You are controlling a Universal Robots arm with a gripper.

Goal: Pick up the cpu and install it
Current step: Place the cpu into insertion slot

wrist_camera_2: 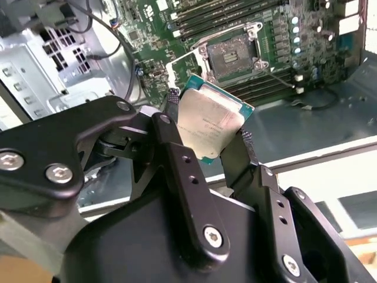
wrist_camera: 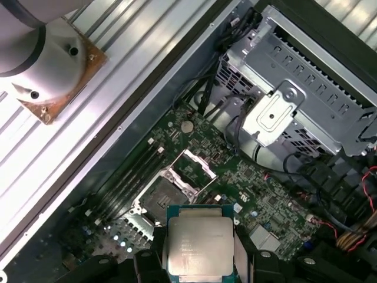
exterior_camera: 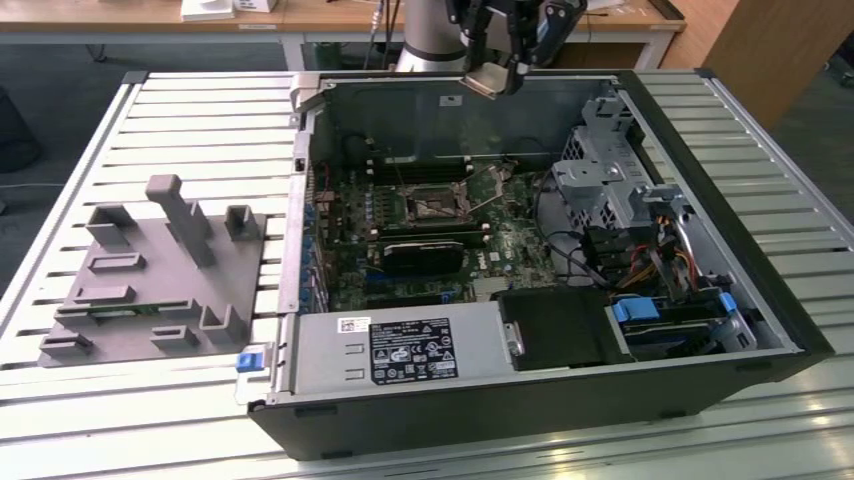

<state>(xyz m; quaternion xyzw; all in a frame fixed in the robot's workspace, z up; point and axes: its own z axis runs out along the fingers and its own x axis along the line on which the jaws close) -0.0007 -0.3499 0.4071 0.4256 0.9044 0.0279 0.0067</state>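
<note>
There is one robot arm (exterior_camera: pixel 424 45) and one gripper (wrist_camera_2: pixel 209 124) with two fingers (wrist_camera_2: pixel 179 165), and one cpu (wrist_camera_2: pixel 212 112) is clamped between them. One slatted desk (exterior_camera: pixel 174 110) carries one open computer case (exterior_camera: pixel 534 425) and, at nine o'clock from it in the exterior view, one gray fixture plate (exterior_camera: pixel 160 285). The case has one motherboard (exterior_camera: pixel 521 240) with one open socket (wrist_camera_2: pixel 232 54), one silver power supply (exterior_camera: pixel 400 350), one metal drive cage (exterior_camera: pixel 601 185) and three blue plastic tabs (exterior_camera: pixel 247 362).
</note>
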